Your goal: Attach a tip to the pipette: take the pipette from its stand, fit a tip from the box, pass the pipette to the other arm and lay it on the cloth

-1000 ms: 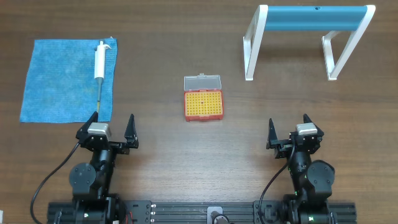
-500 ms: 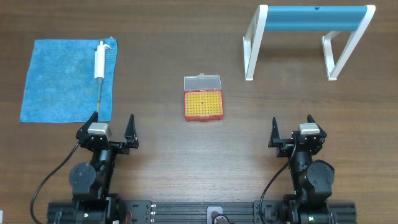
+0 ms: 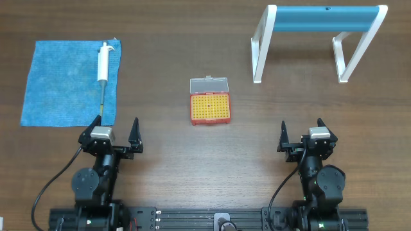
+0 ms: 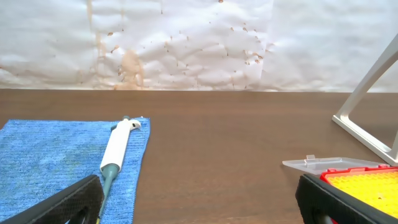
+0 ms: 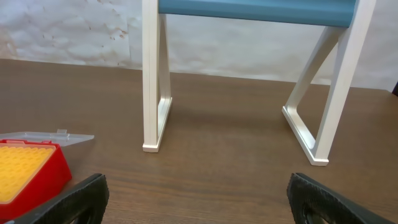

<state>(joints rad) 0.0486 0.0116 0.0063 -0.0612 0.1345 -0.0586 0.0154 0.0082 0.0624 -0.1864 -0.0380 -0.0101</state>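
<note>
Inspection found the pipette (image 3: 102, 63) lying flat on the blue cloth (image 3: 58, 83), well out from the tip box (image 3: 210, 108) on the left arm's side. It lay along the cloth edge nearest the box, its plunger end pointing away from the arm bases. A slender yellowish tip appeared to be fitted at its lower end, reaching almost to the near hem of the cloth. The tip box stood with its clear lid thrown back and its yellow rack exposed. The white-framed stand (image 3: 321, 19) stood beyond the box on the right arm's side and carried nothing. The left gripper (image 3: 115, 125) sat nearer the bases than the box, on the cloth side, its fingers spread apart and empty. The right gripper (image 3: 299, 125) sat opposite, on the stand side, likewise spread and empty. On this evidence the task was judged complete. As to handling, the pipette was judged light and rigid. Its smooth, rounded plastic barrel would be liable to roll or slip between hard fingers, though the soft cloth should check that. Any hold is best taken across the thick white barrel at mid-length. The push-fit tip should be avoided, as a knock could dislodge or bend it, and so should the plunger.
</note>
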